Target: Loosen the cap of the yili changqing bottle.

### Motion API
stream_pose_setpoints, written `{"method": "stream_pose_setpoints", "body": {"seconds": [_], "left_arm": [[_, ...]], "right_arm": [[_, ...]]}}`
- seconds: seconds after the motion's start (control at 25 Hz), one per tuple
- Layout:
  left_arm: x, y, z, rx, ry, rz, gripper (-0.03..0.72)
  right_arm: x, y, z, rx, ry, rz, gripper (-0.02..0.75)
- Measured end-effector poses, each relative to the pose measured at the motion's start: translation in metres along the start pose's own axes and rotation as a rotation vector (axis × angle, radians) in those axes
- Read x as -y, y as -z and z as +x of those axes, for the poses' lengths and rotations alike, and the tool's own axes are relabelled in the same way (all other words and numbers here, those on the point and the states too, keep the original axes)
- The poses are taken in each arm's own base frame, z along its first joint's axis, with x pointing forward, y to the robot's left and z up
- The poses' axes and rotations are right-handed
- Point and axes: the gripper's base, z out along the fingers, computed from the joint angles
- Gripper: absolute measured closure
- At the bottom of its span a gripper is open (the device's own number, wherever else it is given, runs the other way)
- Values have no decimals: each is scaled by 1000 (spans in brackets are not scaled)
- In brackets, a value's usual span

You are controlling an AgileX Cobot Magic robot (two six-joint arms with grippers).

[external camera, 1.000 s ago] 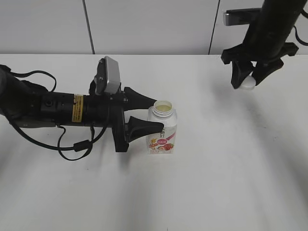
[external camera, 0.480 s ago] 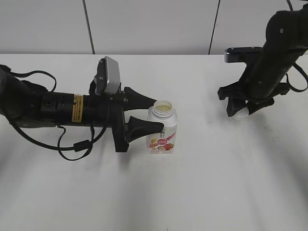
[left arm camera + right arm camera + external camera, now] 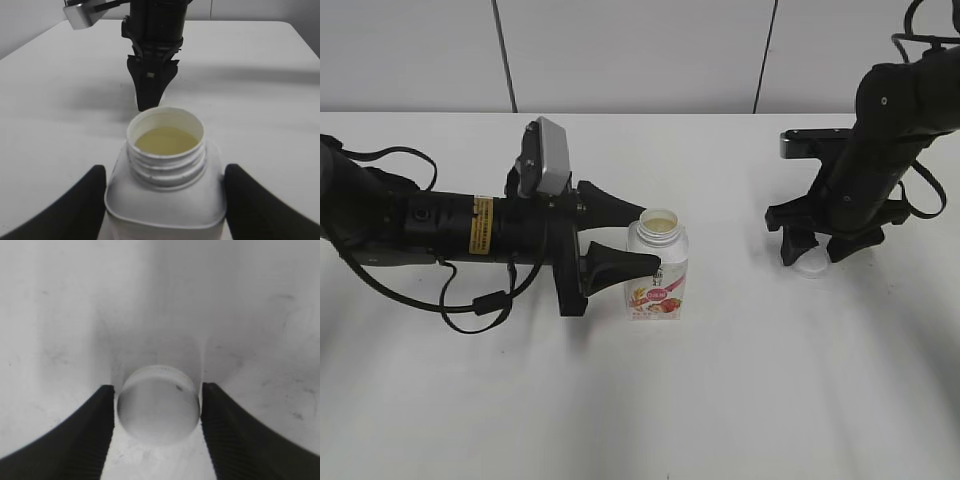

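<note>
- The bottle stands upright on the white table, near the middle, with its neck open and pale yellow liquid showing inside.
- The left gripper lies nearly level along the table and reaches in from the left; its two black fingers sit on either side of the bottle's body, pressed to its shoulders, so it grips the bottle.
- The cap is off the bottle and well apart from it, on the right side of the table.
- The right gripper points down over the cap, with its fingertips low at the table surface.
- In the right wrist view the cap sits between the two ribbed fingers; the fingers lie right at its edges, and whether they press on it or have a hair of slack I cannot tell.
- In the left wrist view the right gripper shows beyond the bottle as a dark pointed shape standing on the table.
</note>
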Motion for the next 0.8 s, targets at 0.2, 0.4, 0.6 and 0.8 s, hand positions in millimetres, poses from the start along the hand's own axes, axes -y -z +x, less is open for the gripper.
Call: {"method": "stream_pose_setpoints", "body": {"seconds": [0.2, 0.4, 0.6, 0.8], "left_arm": [[0, 0, 0, 0, 0, 0, 252], [1, 1, 0, -15, -15, 10, 198], [1, 5, 4, -47, -10, 38, 70], [-4, 18, 9, -68, 23, 27, 69]], "right_arm": [[-1, 1, 2, -24, -18, -14, 106], [-4, 21, 2, -14, -25, -29, 142], [-6, 57, 2, 29, -1, -38, 146], [-8, 86, 3, 91, 13, -45, 146]]}}
